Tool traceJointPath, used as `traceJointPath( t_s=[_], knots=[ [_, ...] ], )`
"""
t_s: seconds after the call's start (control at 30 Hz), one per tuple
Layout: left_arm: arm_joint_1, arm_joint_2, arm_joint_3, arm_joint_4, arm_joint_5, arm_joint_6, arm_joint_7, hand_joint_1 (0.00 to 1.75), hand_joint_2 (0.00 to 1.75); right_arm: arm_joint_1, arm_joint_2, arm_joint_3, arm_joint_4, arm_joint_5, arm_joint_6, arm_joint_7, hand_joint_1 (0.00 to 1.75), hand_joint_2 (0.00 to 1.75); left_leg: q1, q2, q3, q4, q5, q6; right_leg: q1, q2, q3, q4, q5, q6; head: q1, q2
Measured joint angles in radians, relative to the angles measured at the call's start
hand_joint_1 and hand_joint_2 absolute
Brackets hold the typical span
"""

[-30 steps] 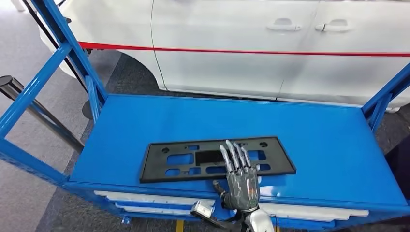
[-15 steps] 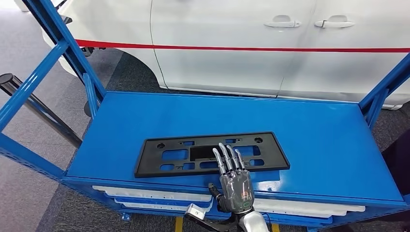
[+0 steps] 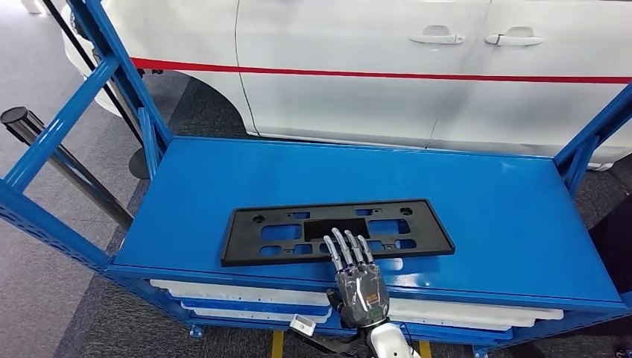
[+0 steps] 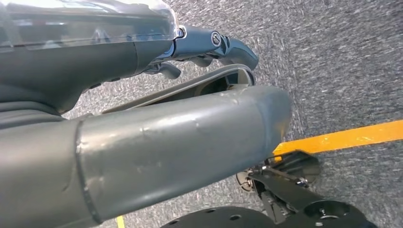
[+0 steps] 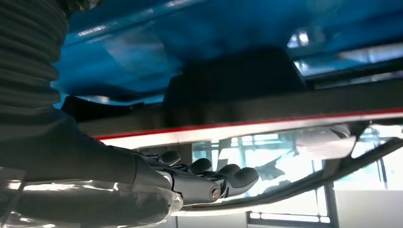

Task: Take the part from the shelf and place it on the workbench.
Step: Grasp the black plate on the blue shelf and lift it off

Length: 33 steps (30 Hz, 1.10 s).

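At the bottom centre of the head view, the robot's silver right hand is reaching up from the lower edge with its fingers stretched out and spread, holding nothing; the fingertips are lying over the near edge of the flat black plastic plate-shaped part with rectangular cut-outs, though whether they are pressing on it I cannot tell. That part is lying flat in the lower middle of the frame, on the front half of the glossy blue metal shelf. In the left wrist view, the left hand is hanging over grey carpet beside a yellow floor line, its dark fingers curled inward around nothing. Across the top of the head view, a white car with a red stripe is standing behind the shelf.
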Motion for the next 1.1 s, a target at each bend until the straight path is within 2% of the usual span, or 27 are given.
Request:
traceJointPath(
  t_s=[0.03, 0.1, 0.17, 0.2, 0.27, 0.3, 0.33, 0.37, 0.43, 0.47, 0.5, 0.6, 0.63, 0.67, 0.7, 0.77, 0.8, 0.83, 0.87, 0.93, 0.97, 1.0, 1.03, 1.1],
  knots=[
    [-0.002, 0.0, 0.0, 0.0, -0.001, 0.0, 0.0, 0.0, 0.0, -0.004, 0.0, 0.0, 0.007, -0.001, 0.0, 0.001, 0.0, 1.75, -0.001, 0.0, -0.002, 0.0, 0.0, -0.005, 0.002, 0.0, 0.002, -0.009, -0.004, -0.004, 0.0, 0.0],
    [-0.004, 0.001, 0.0, 0.0, -0.007, -0.001, 0.001, 0.0, 0.0, -0.012, 0.001, 0.0, 0.02, -0.005, 0.0, 0.0, 0.0, 1.75, 0.0, -0.001, -0.004, 0.0, -0.001, -0.014, -0.002, -0.002, 0.003, -0.019, 0.001, -0.011, 0.0, 0.0],
    [-0.005, 0.004, 0.0, 0.0, -0.013, -0.001, 0.001, 0.0, 0.0, -0.022, 0.006, 0.0, 0.033, -0.016, 0.0, -0.004, 0.0, 1.75, 0.001, -0.002, -0.02, 0.037, -0.028, -0.026, -0.01, -0.007, 0.006, -0.03, 0.007, -0.022, -0.001, 0.0],
    [-0.005, 0.005, 0.0, 0.0, -0.016, -0.002, 0.002, 0.0, 0.0, -0.028, 0.009, 0.0, 0.04, -0.023, 0.0, -0.008, 0.0, 1.75, 0.004, -0.003, -0.043, 0.085, -0.058, -0.032, -0.013, -0.01, 0.006, -0.034, 0.01, -0.027, -0.001, 0.0],
    [-0.004, 0.006, 0.0, 0.0, -0.02, -0.004, 0.002, 0.0, 0.0, -0.039, 0.014, 0.0, 0.054, -0.037, 0.0, -0.015, 0.0, 1.75, 0.011, -0.003, -0.108, 0.218, -0.124, -0.044, -0.013, -0.014, 0.0, -0.035, 0.014, -0.031, -0.002, 0.0],
    [-0.003, 0.006, 0.0, 0.0, -0.021, -0.004, 0.002, 0.0, 0.0, -0.044, 0.015, 0.0, 0.06, -0.041, 0.0, -0.017, 0.0, 1.75, 0.016, -0.002, -0.131, 0.266, -0.139, -0.05, -0.014, -0.014, -0.004, -0.034, 0.016, -0.03, -0.002, 0.0],
    [-0.002, 0.007, 0.0, 0.0, -0.021, -0.004, 0.002, 0.0, 0.0, -0.049, 0.015, 0.0, 0.066, -0.043, 0.0, -0.017, 0.0, 1.75, 0.02, -0.002, -0.137, 0.28, -0.134, -0.054, -0.015, -0.014, -0.006, -0.033, 0.018, -0.028, -0.002, 0.0],
    [-0.001, 0.008, 0.0, 0.0, -0.022, -0.004, 0.002, 0.0, 0.0, -0.053, 0.016, 0.0, 0.07, -0.045, 0.0, -0.018, 0.0, 1.75, 0.024, -0.002, -0.122, 0.252, -0.111, -0.058, -0.016, -0.013, -0.009, -0.031, 0.02, -0.025, -0.002, 0.0],
    [-0.002, 0.01, 0.002, 0.0, -0.025, -0.005, 0.002, 0.0, 0.0, -0.063, 0.017, 0.0, 0.076, -0.053, 0.0, -0.026, 0.0, 1.75, 0.03, -0.001, -0.051, 0.115, -0.048, -0.062, -0.019, -0.01, -0.015, -0.022, 0.022, -0.016, -0.002, 0.0],
    [-0.003, 0.01, 0.004, 0.0, -0.028, -0.006, 0.001, 0.0, 0.0, -0.067, 0.019, 0.0, 0.077, -0.06, 0.0, -0.032, 0.0, 1.75, 0.031, -0.003, -0.022, 0.055, -0.027, -0.06, -0.019, -0.008, -0.018, -0.016, 0.022, -0.01, -0.001, 0.0],
    [-0.005, 0.01, 0.007, 0.0, -0.031, -0.007, 0.001, 0.0, 0.0, -0.072, 0.021, -0.001, 0.078, -0.069, 0.0, -0.041, 0.0, 1.75, 0.03, -0.003, -0.006, 0.018, -0.016, -0.056, -0.018, -0.006, -0.022, -0.012, 0.023, -0.002, -0.001, 0.0],
    [-0.007, 0.01, 0.019, 0.0, -0.037, -0.01, 0.001, 0.0, 0.0, -0.085, 0.035, -0.002, 0.07, -0.11, 0.001, -0.067, 0.0, 1.75, 0.024, -0.004, -0.006, 0.005, -0.003, -0.033, -0.019, 0.0, -0.025, -0.014, 0.033, 0.022, -0.001, 0.0],
    [-0.007, 0.01, 0.022, 0.0, -0.039, -0.011, 0.002, 0.0, 0.0, -0.089, 0.04, -0.002, 0.061, -0.127, 0.005, -0.076, 0.0, 1.75, 0.024, -0.003, -0.006, 0.002, 0.004, -0.024, -0.02, 0.0, -0.028, -0.009, 0.028, 0.028, 0.0, 0.0],
    [-0.007, 0.01, 0.025, 0.0, -0.04, -0.011, 0.002, 0.0, 0.0, -0.092, 0.044, -0.001, 0.05, -0.144, 0.009, -0.082, 0.0, 1.75, 0.026, -0.002, -0.007, -0.001, 0.011, -0.015, -0.022, 0.0, -0.036, 0.012, 0.011, 0.032, 0.0, 0.0],
    [-0.006, 0.01, 0.029, 0.0, -0.041, -0.012, 0.002, 0.0, 0.0, -0.096, 0.046, -0.001, 0.038, -0.157, 0.013, -0.087, 0.0, 1.75, 0.027, -0.001, -0.009, -0.004, 0.018, -0.007, -0.024, 0.0, -0.054, 0.053, -0.019, 0.035, 0.0, 0.0],
    [-0.005, 0.01, 0.036, 0.0, -0.041, -0.013, 0.002, 0.0, 0.0, -0.1, 0.048, 0.001, 0.022, -0.171, 0.018, -0.091, 0.0, 1.75, 0.024, -0.001, -0.018, -0.004, 0.023, 0.0, -0.025, 0.0, -0.108, 0.182, -0.093, 0.04, 0.0, 0.0],
    [-0.004, 0.01, 0.039, 0.0, -0.042, -0.013, 0.002, 0.0, 0.0, -0.1, 0.048, 0.002, 0.017, -0.178, 0.019, -0.093, 0.0, 1.75, 0.022, -0.001, -0.021, -0.002, 0.024, 0.001, -0.025, 0.0, -0.131, 0.238, -0.115, 0.042, 0.0, 0.0],
    [-0.002, 0.01, 0.042, 0.0, -0.043, -0.014, 0.002, 0.0, 0.0, -0.1, 0.048, 0.003, 0.013, -0.187, 0.019, -0.097, 0.0, 1.75, 0.021, -0.002, -0.023, -0.001, 0.025, 0.001, -0.024, 0.0, -0.139, 0.263, -0.118, 0.042, 0.0, 0.0],
    [-0.001, 0.01, 0.044, 0.0, -0.043, -0.014, 0.002, 0.0, 0.0, -0.099, 0.048, 0.006, 0.007, -0.196, 0.02, -0.102, 0.0, 1.75, 0.02, -0.002, -0.024, 0.0, 0.024, 0.0, -0.024, 0.0, -0.128, 0.25, -0.102, 0.04, 0.0, 0.0],
    [0.0, 0.009, 0.048, 0.0, -0.047, -0.016, 0.0, 0.0, 0.0, -0.1, 0.048, 0.012, -0.012, -0.215, 0.025, -0.11, 0.0, 1.75, 0.02, -0.003, -0.023, 0.004, 0.021, -0.004, -0.022, 0.0, -0.063, 0.127, -0.04, 0.03, 0.0, 0.0],
    [-0.001, 0.008, 0.049, 0.0, -0.049, -0.016, -0.001, 0.0, 0.0, -0.1, 0.048, 0.016, -0.024, -0.221, 0.028, -0.112, 0.0, 1.75, 0.018, -0.003, -0.023, 0.006, 0.018, -0.009, -0.019, 0.0, -0.03, 0.062, -0.018, 0.023, 0.0, 0.0],
    [-0.001, 0.007, 0.052, 0.0, -0.051, -0.017, -0.003, 0.0, 0.0, -0.101, 0.048, 0.021, -0.035, -0.226, 0.031, -0.114, 0.0, 1.75, 0.017, -0.004, -0.025, 0.008, 0.017, -0.014, -0.016, 0.0, -0.008, 0.017, -0.006, 0.017, 0.0, 0.0],
    [-0.002, 0.006, 0.054, 0.0, -0.052, -0.018, -0.004, 0.0, 0.0, -0.101, 0.047, 0.024, -0.045, -0.231, 0.034, -0.114, 0.0, 1.75, 0.016, -0.004, -0.026, 0.008, 0.016, -0.02, -0.012, 0.0, 0.001, -0.006, -0.004, 0.012, 0.0, 0.0],
    [-0.004, 0.006, 0.06, 0.0, -0.054, -0.018, -0.005, 0.0, 0.0, -0.101, 0.046, 0.031, -0.06, -0.238, 0.035, -0.116, 0.0, 1.75, 0.016, -0.004, -0.026, 0.005, 0.016, -0.034, -0.01, 0.001, 0.001, -0.012, -0.004, 0.002, -0.001, 0.0]
  ],
)
